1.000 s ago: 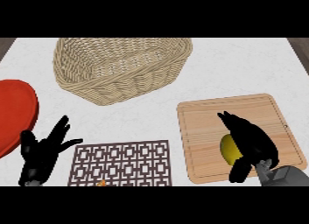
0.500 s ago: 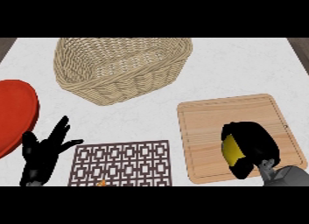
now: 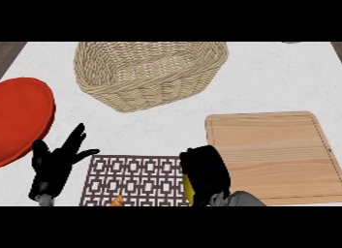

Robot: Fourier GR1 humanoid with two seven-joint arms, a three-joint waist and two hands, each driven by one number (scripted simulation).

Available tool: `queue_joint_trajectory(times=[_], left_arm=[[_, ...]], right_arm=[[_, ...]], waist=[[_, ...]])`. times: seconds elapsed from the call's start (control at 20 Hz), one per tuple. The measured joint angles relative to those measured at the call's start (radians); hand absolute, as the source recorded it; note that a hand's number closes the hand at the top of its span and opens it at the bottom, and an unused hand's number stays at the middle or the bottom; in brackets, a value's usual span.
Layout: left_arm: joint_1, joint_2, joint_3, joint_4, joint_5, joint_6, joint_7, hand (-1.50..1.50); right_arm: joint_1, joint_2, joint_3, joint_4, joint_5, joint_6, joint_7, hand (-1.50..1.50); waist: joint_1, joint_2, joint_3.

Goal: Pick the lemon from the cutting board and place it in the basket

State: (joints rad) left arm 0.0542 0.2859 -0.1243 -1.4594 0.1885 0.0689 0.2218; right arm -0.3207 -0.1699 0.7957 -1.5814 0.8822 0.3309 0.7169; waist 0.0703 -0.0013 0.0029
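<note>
The right hand [image 3: 206,170] is curled around the lemon [image 3: 190,190], just left of the bare cutting board [image 3: 273,155] and well short of the basket [image 3: 150,72], where it must yet go

Black left hand [image 3: 55,167] with slim fingers [image 3: 74,139], grey wrist stub, black right hand [image 3: 206,172], grey forearm

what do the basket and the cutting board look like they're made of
The basket looks like woven wicker or rattan: tan interlaced strands with a braided rim, matte. The cutting board looks like light wood: pale brown with lengthwise grain lines, a groove near its edge, and a smooth finish, though the look alone can't confirm it.
</note>
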Motion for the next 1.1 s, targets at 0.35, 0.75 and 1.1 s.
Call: queue_joint_trajectory(times=[0.35, 0.75, 1.1], left_arm=[[-0.032, -0.007, -0.026, 0.004, -0.014, 0.001, 0.029, 0.00], [-0.031, -0.007, -0.030, 0.007, -0.018, 0.002, 0.035, 0.00], [-0.028, -0.001, -0.019, 0.014, -0.020, 0.011, 0.049, 0.00]], right_arm=[[-0.164, 0.138, 0.184, 0.037, -0.006, -0.111, 0.189, 1.50], [-0.267, 0.164, 0.132, -0.126, -0.087, -0.511, 0.253, 1.50], [-0.511, 0.162, 0.034, -0.132, -0.111, -0.653, 0.343, 1.50]], waist=[[0.037, 0.004, 0.002], [0.036, 0.001, 0.005], [0.020, -0.008, 0.000]])
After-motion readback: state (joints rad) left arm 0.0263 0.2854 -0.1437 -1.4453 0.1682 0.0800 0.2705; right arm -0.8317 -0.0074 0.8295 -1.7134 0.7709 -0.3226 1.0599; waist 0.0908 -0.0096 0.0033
